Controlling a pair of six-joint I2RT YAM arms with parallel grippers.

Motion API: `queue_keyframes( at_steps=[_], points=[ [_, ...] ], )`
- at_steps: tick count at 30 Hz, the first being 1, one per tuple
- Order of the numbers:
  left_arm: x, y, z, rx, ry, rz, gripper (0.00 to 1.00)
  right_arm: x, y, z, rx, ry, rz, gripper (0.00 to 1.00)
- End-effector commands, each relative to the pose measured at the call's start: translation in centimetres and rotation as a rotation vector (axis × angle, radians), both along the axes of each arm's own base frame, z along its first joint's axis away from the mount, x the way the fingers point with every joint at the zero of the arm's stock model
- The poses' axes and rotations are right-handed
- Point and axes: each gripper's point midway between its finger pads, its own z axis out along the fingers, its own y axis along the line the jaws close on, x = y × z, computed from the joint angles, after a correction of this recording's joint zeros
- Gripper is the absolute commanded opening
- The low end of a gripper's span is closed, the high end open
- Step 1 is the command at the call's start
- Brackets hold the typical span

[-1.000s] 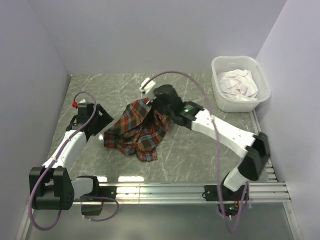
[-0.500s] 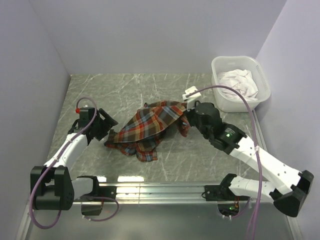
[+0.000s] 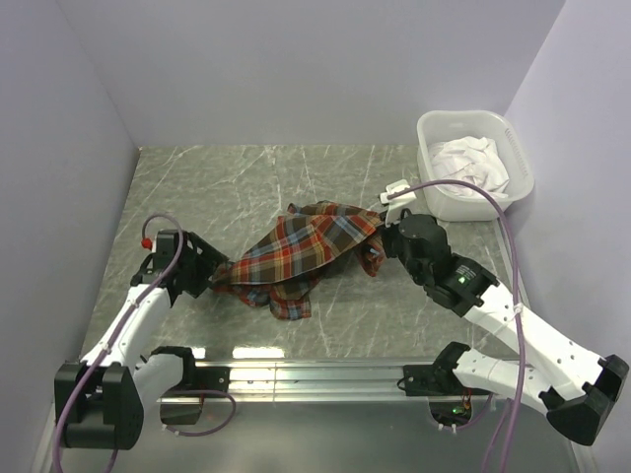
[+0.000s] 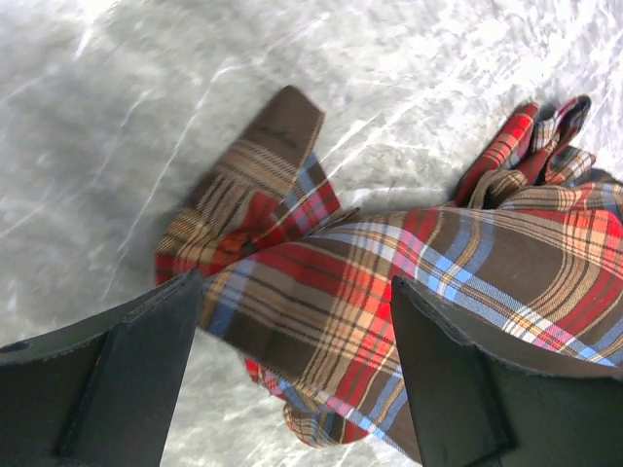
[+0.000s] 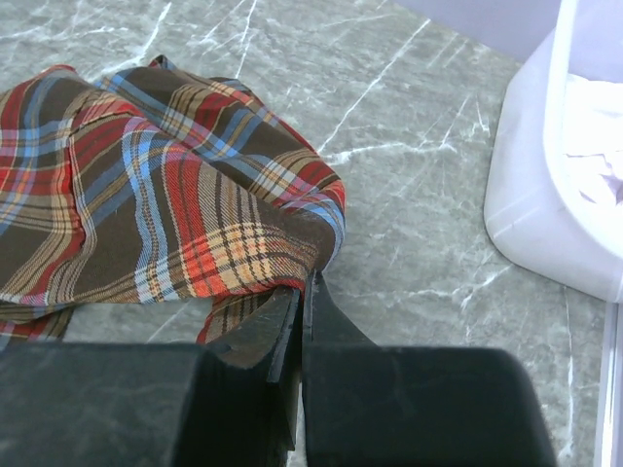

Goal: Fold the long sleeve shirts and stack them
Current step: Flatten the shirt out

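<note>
A plaid long sleeve shirt (image 3: 306, 251) in red, orange, blue and dark brown is stretched across the middle of the marble table. My right gripper (image 3: 383, 236) is shut on the plaid shirt's right edge (image 5: 292, 258) and holds it off the surface. At the left end, my left gripper (image 3: 215, 273) stands open, its fingers (image 4: 127, 379) on either side of a raised fold of the plaid shirt (image 4: 331, 302) without pinching it. A cuff or collar piece (image 4: 268, 146) lies on the table beyond the left gripper.
A white plastic basket (image 3: 521, 158) with white cloth (image 3: 471, 166) inside stands at the back right, close to the right arm; its wall (image 5: 545, 204) shows in the right wrist view. Purple walls close the table on three sides. A metal rail (image 3: 325, 374) runs along the near edge.
The right gripper has pulled the shirt's edge from the table's centre towards the right, spreading the cloth. The left gripper has moved slightly down and towards the near edge at the shirt's left end.
</note>
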Motion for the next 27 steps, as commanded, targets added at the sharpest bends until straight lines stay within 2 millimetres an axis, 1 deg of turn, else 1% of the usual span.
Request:
queue_keyframes(
  at_steps=[1, 4, 7, 9, 10, 12, 13, 15, 16, 17, 19, 20, 21, 23, 24, 25, 26, 27],
  points=[
    [-1.0, 1.3, -0.1, 0.027, 0.021, 0.090, 0.84, 0.1, -0.4, 1.7, 0.069, -0.050, -0.028, 0.00],
    [-1.5, 1.9, 0.0, 0.048, 0.032, 0.122, 0.84, 0.1, -0.2, 1.8, 0.075, -0.049, -0.018, 0.00],
    [-1.8, 2.0, -0.6, 0.049, 0.048, 0.132, 0.84, 0.0, -0.1, 1.8, 0.081, -0.050, -0.016, 0.00],
    [-1.9, 1.7, -1.3, 0.036, 0.057, 0.126, 0.83, -0.1, -0.2, 1.8, 0.084, -0.049, -0.017, 0.00],
    [-1.4, 1.5, -1.2, 0.023, 0.037, 0.119, 0.83, -0.1, -0.3, 1.6, 0.083, -0.048, -0.022, 0.00],
    [-1.4, 0.9, -2.1, -0.005, 0.059, 0.107, 0.82, -0.3, -0.5, 1.5, 0.086, -0.051, -0.024, 0.00],
    [-1.1, 0.6, -2.3, -0.018, 0.053, 0.099, 0.82, -0.4, -0.6, 1.6, 0.088, -0.053, -0.024, 0.00],
    [-1.2, 0.3, -3.4, -0.031, 0.089, 0.092, 0.80, -0.5, -0.8, 1.7, 0.092, -0.057, -0.032, 0.00],
    [-0.8, 0.3, -3.4, -0.034, 0.078, 0.090, 0.79, -0.6, -0.9, 1.6, 0.093, -0.059, -0.032, 0.00],
    [-0.8, 0.2, -4.0, -0.034, 0.091, 0.092, 0.75, -0.6, -1.0, 1.7, 0.096, -0.062, -0.032, 0.00],
    [-0.5, 0.5, -4.2, -0.031, 0.089, 0.110, 0.68, -0.6, -1.0, 1.8, 0.096, -0.064, -0.035, 0.00],
    [0.1, 0.5, -3.8, -0.036, 0.070, 0.118, 0.61, -0.6, -1.0, 1.8, 0.097, -0.065, -0.035, 0.00],
    [0.5, 0.5, -3.7, -0.035, 0.062, 0.126, 0.56, -0.5, -1.2, 1.8, 0.094, -0.066, -0.043, 0.00],
    [1.1, 0.5, -3.6, -0.041, 0.055, 0.131, 0.45, -0.3, -1.1, 1.9, 0.096, -0.074, -0.052, 0.00],
    [1.9, 0.5, -2.9, -0.044, 0.034, 0.132, 0.32, -0.2, -1.2, 2.0, 0.094, -0.079, -0.056, 0.00],
    [2.2, 0.4, -3.0, -0.041, 0.041, 0.129, 0.24, 0.1, -1.2, 2.2, 0.096, -0.086, -0.066, 0.00],
    [3.2, 0.4, -2.0, -0.038, 0.016, 0.122, 0.10, 0.3, -1.2, 2.4, 0.100, -0.091, -0.072, 0.00],
    [3.9, 1.0, -1.7, -0.010, 0.004, 0.139, 0.04, 0.5, -1.2, 2.9, 0.103, -0.102, -0.075, 0.00]
  ],
)
